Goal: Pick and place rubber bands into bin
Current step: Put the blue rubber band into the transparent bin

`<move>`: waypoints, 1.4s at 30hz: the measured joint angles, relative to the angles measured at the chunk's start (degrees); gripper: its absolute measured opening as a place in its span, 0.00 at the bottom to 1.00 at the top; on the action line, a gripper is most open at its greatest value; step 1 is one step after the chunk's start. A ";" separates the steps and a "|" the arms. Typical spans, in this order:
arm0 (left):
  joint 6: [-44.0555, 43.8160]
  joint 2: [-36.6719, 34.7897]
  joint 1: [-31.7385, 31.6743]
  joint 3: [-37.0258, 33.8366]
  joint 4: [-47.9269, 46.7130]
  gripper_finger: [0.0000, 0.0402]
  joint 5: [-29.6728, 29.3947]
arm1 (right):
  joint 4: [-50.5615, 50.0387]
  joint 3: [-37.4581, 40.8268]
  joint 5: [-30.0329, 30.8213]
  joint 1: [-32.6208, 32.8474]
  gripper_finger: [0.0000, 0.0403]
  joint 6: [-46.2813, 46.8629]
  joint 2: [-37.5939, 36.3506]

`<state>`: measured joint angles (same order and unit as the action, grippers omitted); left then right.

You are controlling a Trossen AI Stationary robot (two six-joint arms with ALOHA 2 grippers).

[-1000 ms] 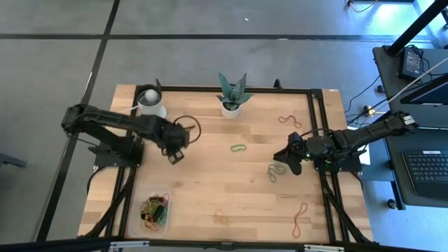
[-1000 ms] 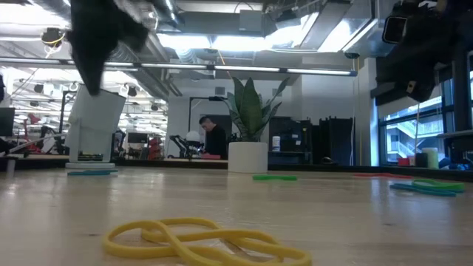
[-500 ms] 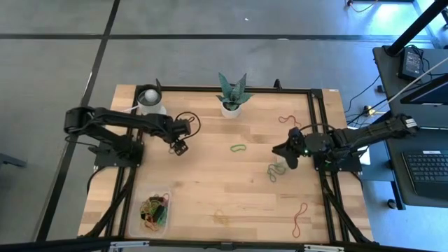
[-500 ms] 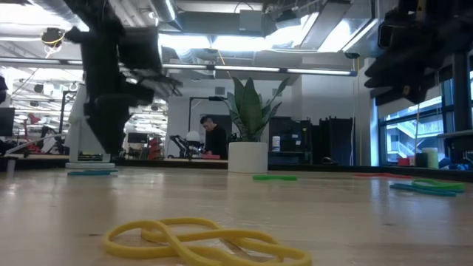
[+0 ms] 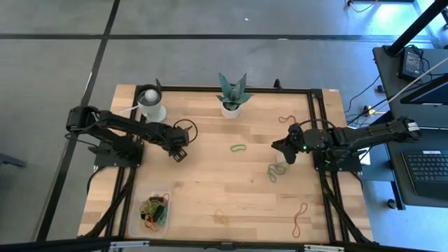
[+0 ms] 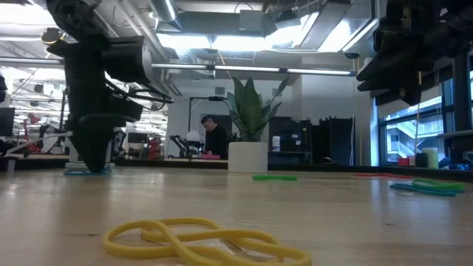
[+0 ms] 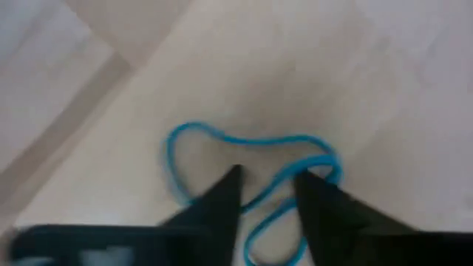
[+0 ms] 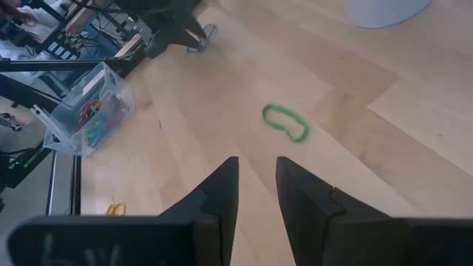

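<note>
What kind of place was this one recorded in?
Probably a robotics lab or workshop: exposed ceiling ducts and strip lights, a person at a cluttered bench behind the table, and a black laptop on a side desk.

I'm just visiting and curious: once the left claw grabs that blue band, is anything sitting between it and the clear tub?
Nothing visible: bare wood lies between the blue rubber band under the left gripper and the bin.

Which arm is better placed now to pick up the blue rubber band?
The left. Its gripper is down at the table with open fingers straddling the blue rubber band. The right gripper hovers far across the table.
</note>
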<state>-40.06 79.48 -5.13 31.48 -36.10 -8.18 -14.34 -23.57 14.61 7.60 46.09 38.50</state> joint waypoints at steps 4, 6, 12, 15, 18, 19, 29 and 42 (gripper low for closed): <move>-2.02 0.09 3.21 1.94 -2.19 0.04 0.31 | -0.02 0.00 -0.13 0.00 0.24 -0.04 0.00; -3.33 0.42 4.49 3.96 -3.77 0.01 2.68 | -0.02 0.00 -0.17 0.00 0.24 -0.04 0.00; -6.05 0.07 9.54 14.18 -14.59 0.01 2.08 | -0.03 0.00 -1.25 0.04 0.24 -0.07 0.00; -7.28 0.02 12.61 20.29 -19.93 0.01 0.97 | -0.05 0.00 -1.31 0.04 0.24 -0.64 0.00; -7.63 0.02 15.52 26.08 -23.05 0.01 0.89 | -0.05 0.00 -1.30 0.04 0.24 -1.64 0.00; -7.98 0.02 16.55 28.03 -23.50 0.01 0.89 | -0.09 0.00 -1.32 0.04 0.24 -1.62 0.00; -18.03 -0.06 24.69 46.22 -36.24 0.00 0.89 | -0.77 0.00 -4.09 0.03 0.24 -5.11 -0.02; -34.48 0.40 38.59 56.11 -49.68 0.00 11.99 | -5.08 0.00 -9.94 0.02 0.24 -5.65 -0.02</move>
<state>-74.54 79.88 33.46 87.59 -85.78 3.81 -19.42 -23.57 4.67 7.62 40.44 38.48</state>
